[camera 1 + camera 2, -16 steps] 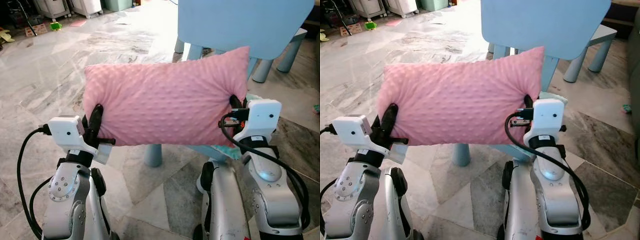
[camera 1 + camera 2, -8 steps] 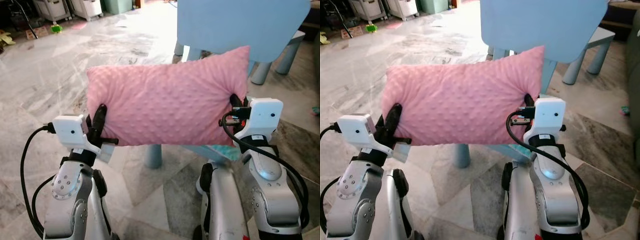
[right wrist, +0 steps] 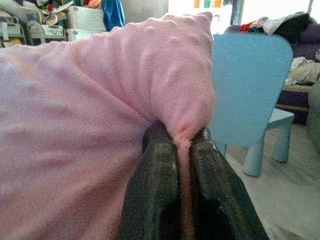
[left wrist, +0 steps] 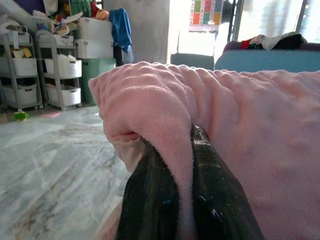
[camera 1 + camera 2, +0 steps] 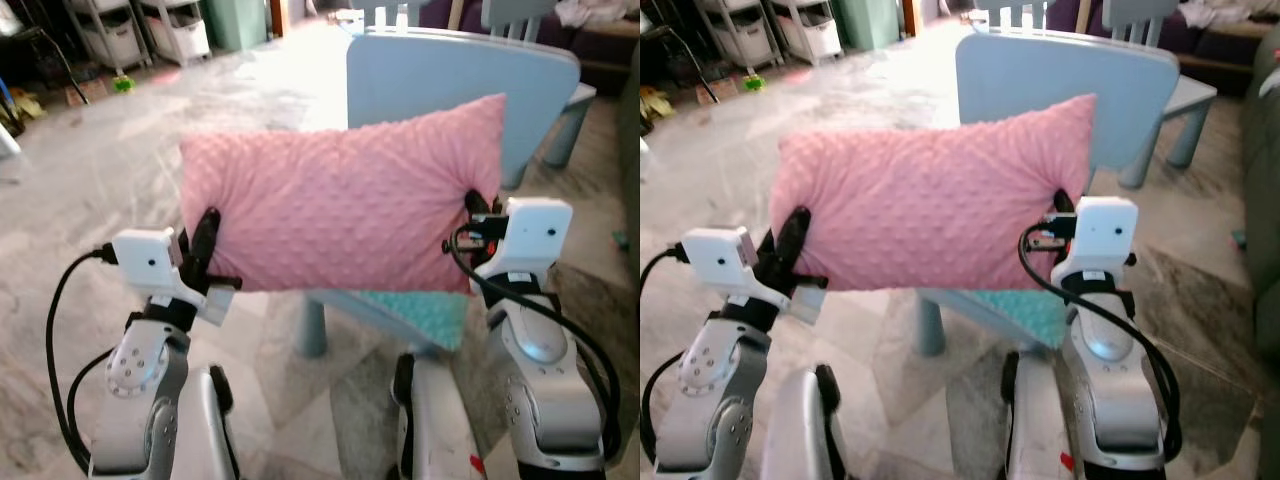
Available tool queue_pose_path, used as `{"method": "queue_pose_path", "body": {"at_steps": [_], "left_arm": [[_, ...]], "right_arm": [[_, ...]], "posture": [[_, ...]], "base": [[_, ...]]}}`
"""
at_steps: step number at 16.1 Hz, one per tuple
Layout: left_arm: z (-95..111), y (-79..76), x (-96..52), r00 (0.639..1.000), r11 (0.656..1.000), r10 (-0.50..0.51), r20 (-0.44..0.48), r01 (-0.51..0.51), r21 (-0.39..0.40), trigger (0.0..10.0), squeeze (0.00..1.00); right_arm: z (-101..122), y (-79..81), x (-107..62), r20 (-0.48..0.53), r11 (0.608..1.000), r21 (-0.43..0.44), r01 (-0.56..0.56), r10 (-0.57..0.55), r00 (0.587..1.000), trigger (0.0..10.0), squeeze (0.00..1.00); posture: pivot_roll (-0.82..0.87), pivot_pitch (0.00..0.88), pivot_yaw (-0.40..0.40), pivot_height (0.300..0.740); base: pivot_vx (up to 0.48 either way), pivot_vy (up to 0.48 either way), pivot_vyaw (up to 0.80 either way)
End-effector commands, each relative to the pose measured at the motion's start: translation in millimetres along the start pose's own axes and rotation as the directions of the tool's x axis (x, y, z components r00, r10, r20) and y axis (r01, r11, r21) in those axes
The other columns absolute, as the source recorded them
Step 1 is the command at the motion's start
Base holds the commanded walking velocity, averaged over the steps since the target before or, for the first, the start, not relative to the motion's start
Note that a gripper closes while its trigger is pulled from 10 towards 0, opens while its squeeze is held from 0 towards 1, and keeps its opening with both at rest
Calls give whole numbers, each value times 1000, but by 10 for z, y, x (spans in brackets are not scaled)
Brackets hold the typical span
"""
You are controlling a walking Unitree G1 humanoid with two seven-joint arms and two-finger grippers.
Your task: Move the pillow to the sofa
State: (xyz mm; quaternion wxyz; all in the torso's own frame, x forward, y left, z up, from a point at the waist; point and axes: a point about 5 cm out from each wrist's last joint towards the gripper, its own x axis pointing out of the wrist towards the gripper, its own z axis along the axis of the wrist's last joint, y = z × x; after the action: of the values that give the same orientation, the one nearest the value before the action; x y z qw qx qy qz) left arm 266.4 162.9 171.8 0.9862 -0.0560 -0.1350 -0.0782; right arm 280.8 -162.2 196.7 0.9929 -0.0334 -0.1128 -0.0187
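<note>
- Pillow [image 5: 340, 195] is up in the air in front of the robot, stretched lengthways between both arms, clear of the floor and hanging just before the back of a pale blue child's chair [image 5: 460, 75].
- Left gripper [image 4: 182, 165] has its two black fingers pressed together on a fold of fabric at one short end; right gripper [image 3: 182, 150] is pinched the same way on the other end (a thin ridge of pink shows between its fingers).
- So the pick-up looks done. What is left, as I judge it, is the carry and the drop: a dark sofa [image 3: 300, 45] with clothes heaped on it sits well behind the chair, and the pillow is nowhere near it yet.
- Pillow is a pink rectangle, plump and soft, covered in a plush fabric raised in small dots; it dents where the fingers bite.
- Chair is smooth moulded plastic with rounded corners, with a teal dotted cushion [image 5: 420, 310] on its seat.
- Floor [image 5: 90, 190] is glossy veined marble tile.
</note>
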Motion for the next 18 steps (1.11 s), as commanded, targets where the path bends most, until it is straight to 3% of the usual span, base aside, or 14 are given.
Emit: {"method": "queue_pose_path", "body": {"at_steps": [1, 18], "left_arm": [[48, -20, 17, 1000, 1000, -18, 17, 18, 8, 0, 0], [6, -56, 44, 999, 999, -41, 2, 41, -6, 0, 0]], "right_arm": [[49, -16, 9, 20, 1000, 6, 9, -9, 1000, 0, 0], [98, -21, 27, 37, 1000, 18, 14, -14, 999, 0, 0]], "posture": [[-156, 0, 46, 499], [-170, 0, 53, 661]], "base": [[0, 0, 0], [0, 0, 0]]}}
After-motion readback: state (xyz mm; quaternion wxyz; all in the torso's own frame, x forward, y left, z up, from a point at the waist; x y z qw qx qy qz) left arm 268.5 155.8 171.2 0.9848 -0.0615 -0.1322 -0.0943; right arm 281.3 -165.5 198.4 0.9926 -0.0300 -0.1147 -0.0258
